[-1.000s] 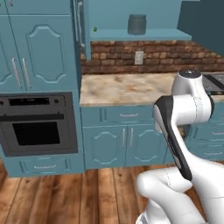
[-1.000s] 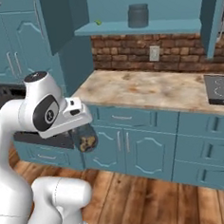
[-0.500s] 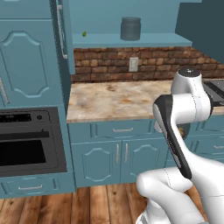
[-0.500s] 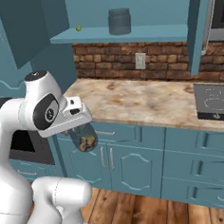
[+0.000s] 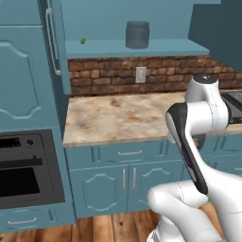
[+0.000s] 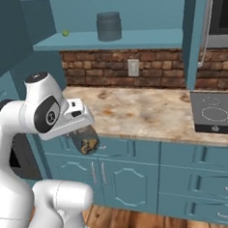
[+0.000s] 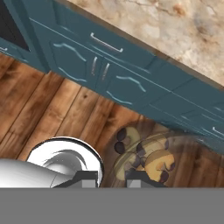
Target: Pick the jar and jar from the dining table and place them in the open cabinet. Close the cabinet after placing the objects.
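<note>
- Your arm rises from the base, bends at a raised elbow and folds back down, so the hand sits low in front of the robot, beside the front edge of the tabletop [image 6: 150, 114].
- In the right base view the gripper [image 6: 84, 133] points down from the white hand, with the small jar [image 6: 86, 140] hanging just under it.
- Your gripper is clenched on the small jar; in the hand view its dark fingertips [image 7: 140, 177] sit at the jar's near end [image 7: 146, 159].
- The small jar is off the tabletop, in the air in front of the teal lower doors [image 6: 116, 176] and above the wood floor [image 7: 52, 113].
- Its long axis runs roughly up and down, in line with the gripper; the brownish contents sit at the low end. Which end carries the lid you cannot tell.
- The grey jar [image 5: 137, 34] already stands upright on the cabinet shelf [image 5: 137, 47], lid up, near the middle of the shelf.
- A small green thing [image 5: 82, 41] lies on the same shelf, well apart from the grey jar toward the left door.
- The cabinet door [image 5: 52, 40] at the left stands open, its long silver handle upright.
- A black cooktop [image 6: 215, 113] lies on the tabletop to the right, and a dark oven [image 5: 23, 168] sits to the left of the lower doors.
</note>
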Tool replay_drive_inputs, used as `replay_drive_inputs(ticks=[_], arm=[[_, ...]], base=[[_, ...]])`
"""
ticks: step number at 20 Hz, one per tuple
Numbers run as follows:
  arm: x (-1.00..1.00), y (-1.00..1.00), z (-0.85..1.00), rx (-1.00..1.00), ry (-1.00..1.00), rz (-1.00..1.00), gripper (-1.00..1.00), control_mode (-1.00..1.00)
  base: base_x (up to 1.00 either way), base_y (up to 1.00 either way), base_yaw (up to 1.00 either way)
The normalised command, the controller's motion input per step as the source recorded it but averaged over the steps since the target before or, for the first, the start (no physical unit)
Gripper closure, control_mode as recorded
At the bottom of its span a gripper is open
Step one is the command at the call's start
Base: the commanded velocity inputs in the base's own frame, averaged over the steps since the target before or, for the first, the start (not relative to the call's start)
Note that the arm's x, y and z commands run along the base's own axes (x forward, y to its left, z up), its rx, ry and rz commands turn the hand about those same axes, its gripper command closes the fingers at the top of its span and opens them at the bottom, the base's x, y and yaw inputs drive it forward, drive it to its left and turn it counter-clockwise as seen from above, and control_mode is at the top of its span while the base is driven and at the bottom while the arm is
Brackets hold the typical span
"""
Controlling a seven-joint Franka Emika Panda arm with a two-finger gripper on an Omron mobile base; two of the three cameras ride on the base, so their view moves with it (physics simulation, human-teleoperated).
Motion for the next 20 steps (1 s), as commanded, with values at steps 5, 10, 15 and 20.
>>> replay_drive_inputs(ticks=[5, 10, 15, 20], arm=[[0.0, 0.0, 0.0, 0.0, 0.0, 0.0, 1.0, 1.0], [0.0, 0.0, 0.0, 0.0, 0.0, 0.0, 1.0, 1.0], [0.0, 0.0, 0.0, 0.0, 0.0, 0.0, 1.0, 1.0], [0.0, 0.0, 0.0, 0.0, 0.0, 0.0, 1.0, 1.0]], base=[[0.55, -0.17, -0.08], [0.56, -0.15, -0.07], [0.5, -0.11, -0.07], [0.46, -0.06, -0.06]])
